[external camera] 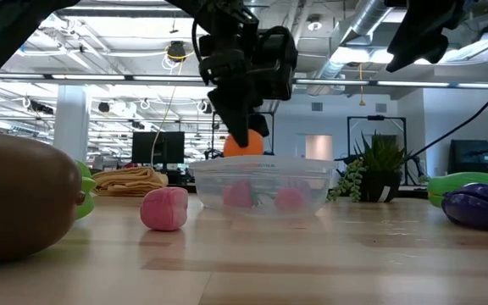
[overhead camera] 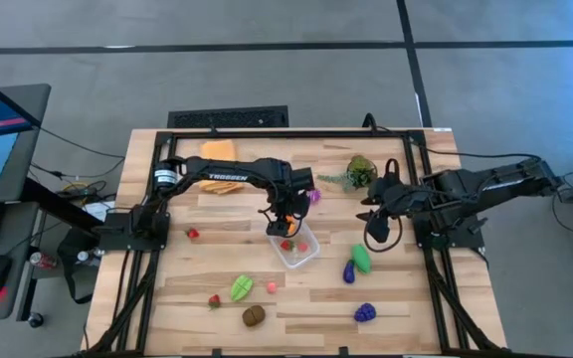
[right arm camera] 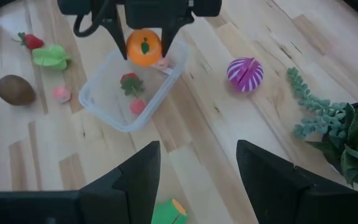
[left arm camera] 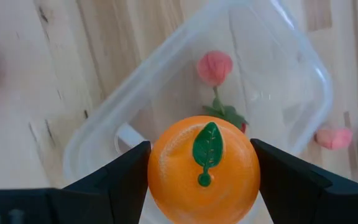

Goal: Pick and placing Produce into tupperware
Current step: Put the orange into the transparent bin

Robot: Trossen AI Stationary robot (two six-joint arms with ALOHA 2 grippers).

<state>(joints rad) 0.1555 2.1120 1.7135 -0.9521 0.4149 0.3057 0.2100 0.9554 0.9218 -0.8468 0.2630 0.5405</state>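
My left gripper is shut on an orange toy fruit with a green leaf. It hovers just above the clear tupperware at mid-table, over its far end. Inside the tupperware lie a red strawberry with green leaves and pink pieces. My right gripper is open and raised over the table's right part, touching nothing. More produce lies loose on the wood: a pink piece, a green one and a brown kiwi. My left gripper pinches the orange toy fruit between its two fingers, on two opposite sides of its round body. The fingers come from above, pointing down. The fruit is lifted clear over the tupperware, its leaf side turned up toward the wrist.
A purple striped piece and a leafy plant sprig lie beyond the tupperware. A green piece, a purple one and grapes lie at the right. Red strawberries lie left; a folded orange-yellow cloth lies far left.
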